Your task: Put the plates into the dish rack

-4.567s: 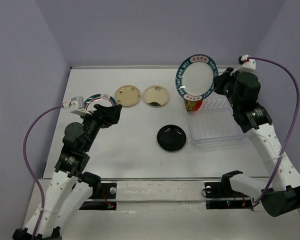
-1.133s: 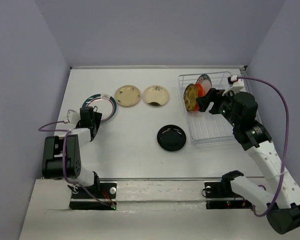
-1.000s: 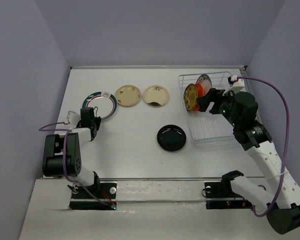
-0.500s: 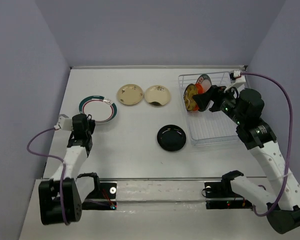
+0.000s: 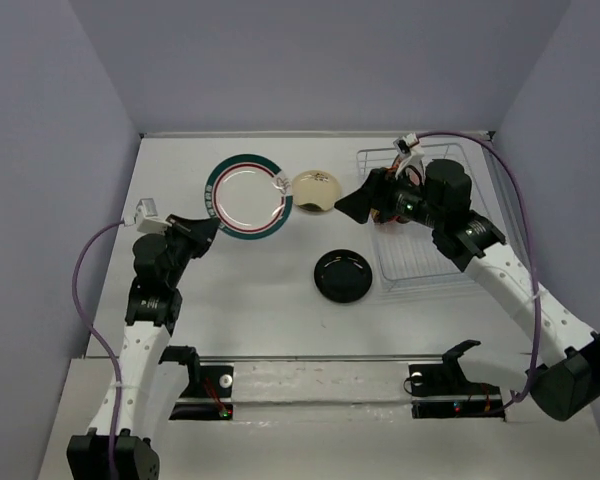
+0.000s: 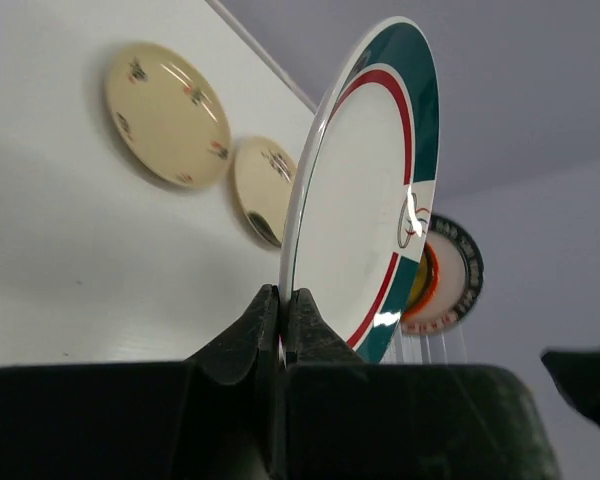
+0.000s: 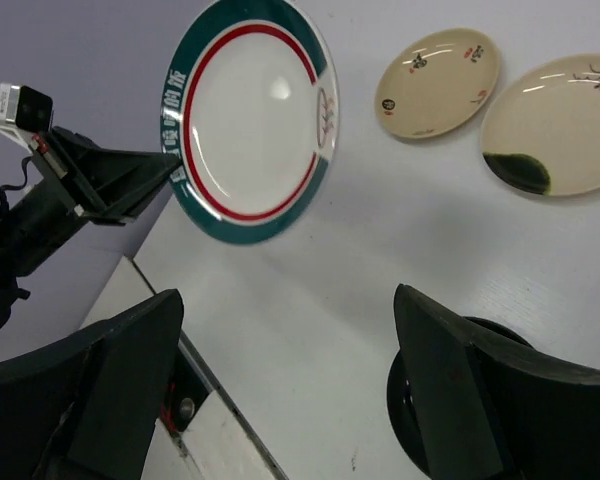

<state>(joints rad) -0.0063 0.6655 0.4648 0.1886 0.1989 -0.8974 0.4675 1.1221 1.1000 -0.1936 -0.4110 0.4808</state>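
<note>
Pinching its rim, left end effector holds teal-rimmed plate face up.

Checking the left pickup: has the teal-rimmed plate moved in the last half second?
Yes: the teal-rimmed plate is up in the left gripper, shifted right, toward the cream-gold plate.

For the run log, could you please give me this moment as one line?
left hand: shut on teal-rimmed plate, held aloft | right hand: open, empty | black plate: not loaded | dish rack: partly loaded
</note>
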